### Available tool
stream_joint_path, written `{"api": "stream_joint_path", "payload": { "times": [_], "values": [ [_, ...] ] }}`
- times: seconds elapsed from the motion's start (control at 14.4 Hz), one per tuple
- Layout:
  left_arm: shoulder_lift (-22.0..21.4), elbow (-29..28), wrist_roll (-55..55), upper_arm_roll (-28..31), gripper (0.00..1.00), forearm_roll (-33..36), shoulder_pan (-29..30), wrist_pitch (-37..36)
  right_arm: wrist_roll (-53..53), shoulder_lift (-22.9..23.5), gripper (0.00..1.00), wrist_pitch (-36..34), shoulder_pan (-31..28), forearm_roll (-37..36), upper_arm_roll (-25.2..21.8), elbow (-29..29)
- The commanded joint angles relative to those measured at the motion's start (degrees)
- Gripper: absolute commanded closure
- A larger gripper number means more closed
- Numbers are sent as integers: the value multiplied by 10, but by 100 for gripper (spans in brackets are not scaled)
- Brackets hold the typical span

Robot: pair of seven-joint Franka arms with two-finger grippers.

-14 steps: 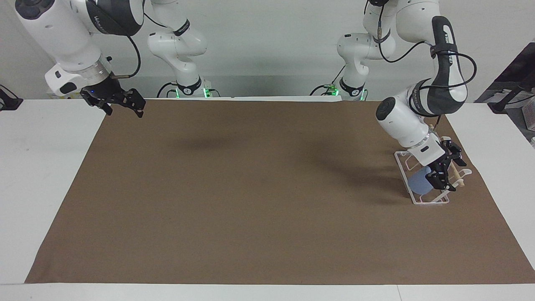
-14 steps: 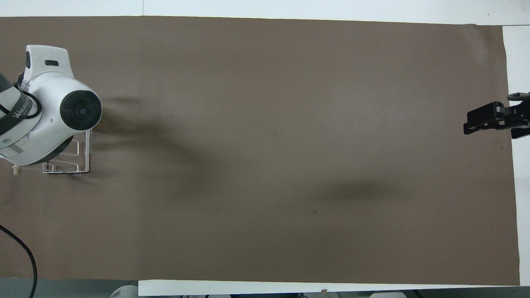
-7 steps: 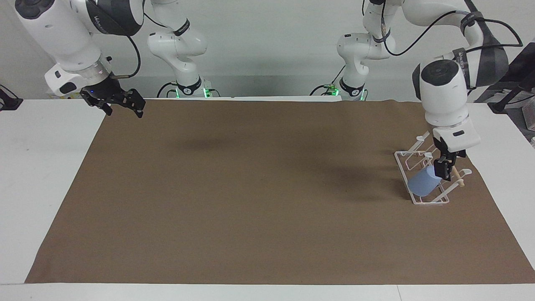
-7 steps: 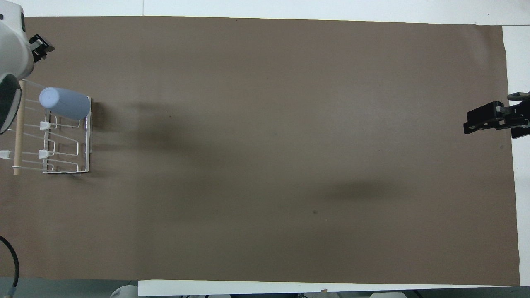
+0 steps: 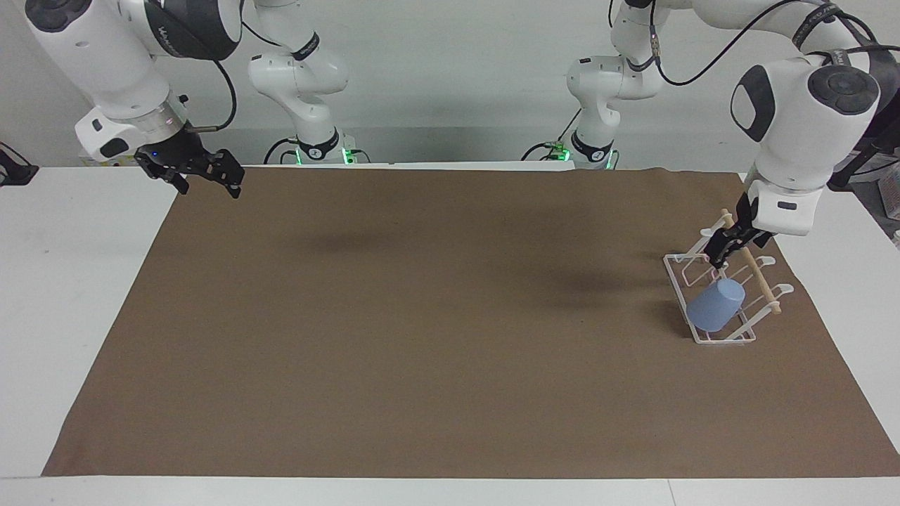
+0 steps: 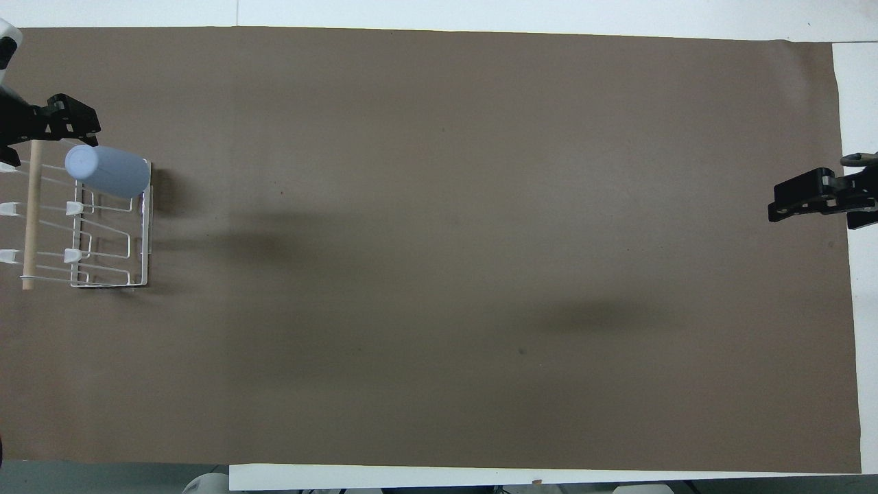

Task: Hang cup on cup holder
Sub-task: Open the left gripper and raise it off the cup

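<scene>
- Small light-blue plastic cup (image 5: 715, 306) tilted on white wire cup holder (image 5: 703, 336), just below left gripper (image 5: 724, 247).
- Left fingers' state: open.
- Right gripper (image 5: 205, 179) spread, waiting well apart.

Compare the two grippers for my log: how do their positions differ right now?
The left gripper hangs over the cup holder, just above the hung light-blue cup; the right gripper waits over the brown mat's edge at the right arm's end. The left gripper points steeply down, the right gripper does too. Neither holds anything.
</scene>
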Motion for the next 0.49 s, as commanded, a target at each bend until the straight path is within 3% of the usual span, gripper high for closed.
{"api": "stream_joint_path", "payload": {
  "times": [0.0, 0.42],
  "values": [
    [9, 37, 96, -3, 0, -35, -1, -54, 5, -11, 1, 11, -8, -9, 8, -12],
    [11, 74, 100, 0, 0, -72, -1, -83, 5, -11, 1, 11, -8, -9, 8, -11]
  ]
}}
